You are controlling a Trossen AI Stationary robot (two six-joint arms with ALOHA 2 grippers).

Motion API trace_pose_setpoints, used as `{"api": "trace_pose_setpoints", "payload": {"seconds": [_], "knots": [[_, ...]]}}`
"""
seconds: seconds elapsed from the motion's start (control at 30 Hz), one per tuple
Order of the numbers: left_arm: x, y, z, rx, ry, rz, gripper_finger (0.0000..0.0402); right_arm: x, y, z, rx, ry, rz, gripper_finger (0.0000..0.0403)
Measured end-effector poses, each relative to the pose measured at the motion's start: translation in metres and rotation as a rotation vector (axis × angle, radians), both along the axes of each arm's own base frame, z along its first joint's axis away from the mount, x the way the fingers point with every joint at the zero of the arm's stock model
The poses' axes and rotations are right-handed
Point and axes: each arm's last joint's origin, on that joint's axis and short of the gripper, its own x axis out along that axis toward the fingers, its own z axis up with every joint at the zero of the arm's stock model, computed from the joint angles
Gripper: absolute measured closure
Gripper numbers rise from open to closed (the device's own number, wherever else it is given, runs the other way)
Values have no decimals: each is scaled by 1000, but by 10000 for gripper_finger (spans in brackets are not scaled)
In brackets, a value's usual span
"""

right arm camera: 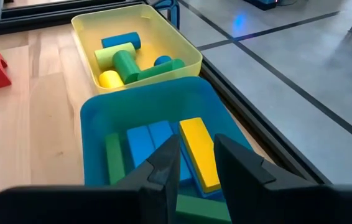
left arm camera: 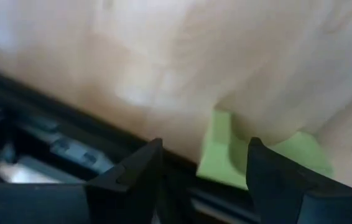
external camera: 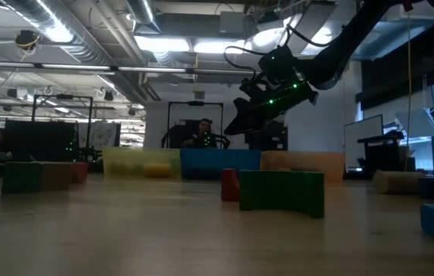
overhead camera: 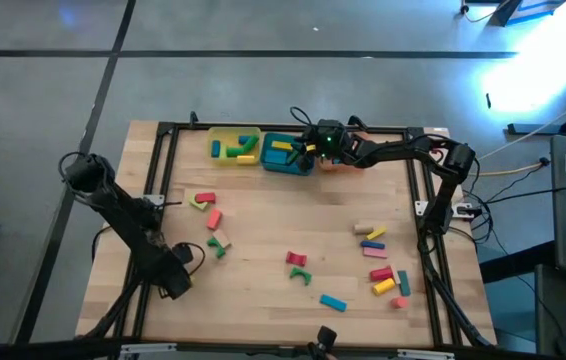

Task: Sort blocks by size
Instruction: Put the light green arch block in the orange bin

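Dark jaws of the right gripper [right arm camera: 191, 165] fill the near edge of the right wrist view, drawn close with only a narrow gap and nothing seen between them; released of any block, by judgement. Directly beneath them lies the yellow bar [right arm camera: 199, 152], flat in the teal tray [right arm camera: 95, 115], its long axis running along the line of sight of that camera, with blue bars [right arm camera: 145, 143] and a green bar [right arm camera: 113, 158] parallel beside it. Beyond the teal tray sits the yellow tray [right arm camera: 185, 53], holding cylinders in blue, green and yellow.

In the high view the right gripper [overhead camera: 315, 146] is placed over the teal tray [overhead camera: 293, 166] at the 12 o'clock edge of the surface [overhead camera: 273, 220]. Loose blocks [overhead camera: 381, 262] remain at about 4 o'clock from the surface centre, near the right arm's base; a red and green pair [overhead camera: 298, 266] lies at 6 o'clock; another cluster [overhead camera: 210, 222] lies at 9 o'clock.

The left gripper [overhead camera: 179, 284] is moving at 8 o'clock, jaws spread and empty, a pale green piece [left arm camera: 226, 152] seen just beyond them.

Judgement: the 4 o'clock group is nearer the right arm, the 9 o'clock cluster nearer the left.
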Motion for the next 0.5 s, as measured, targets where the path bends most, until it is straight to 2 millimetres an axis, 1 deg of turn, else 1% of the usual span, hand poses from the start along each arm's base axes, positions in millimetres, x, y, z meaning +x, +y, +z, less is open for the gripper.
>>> {"api": "trace_pose_setpoints", "payload": {"seconds": [0.2,0.27,0.37,0.5], "knots": [[-2,2,-12,-39,-19,-2,204,0,0,0,0,0,0,301],[-3,2,-15,-56,-8,2,213,0,0,0,0,0,0,301],[-4,2,-18,-79,4,6,243,0,0,0,0,0,0,301],[-5,3,-20,-84,11,8,307,0,0,0,0,-1,0,301]]}}
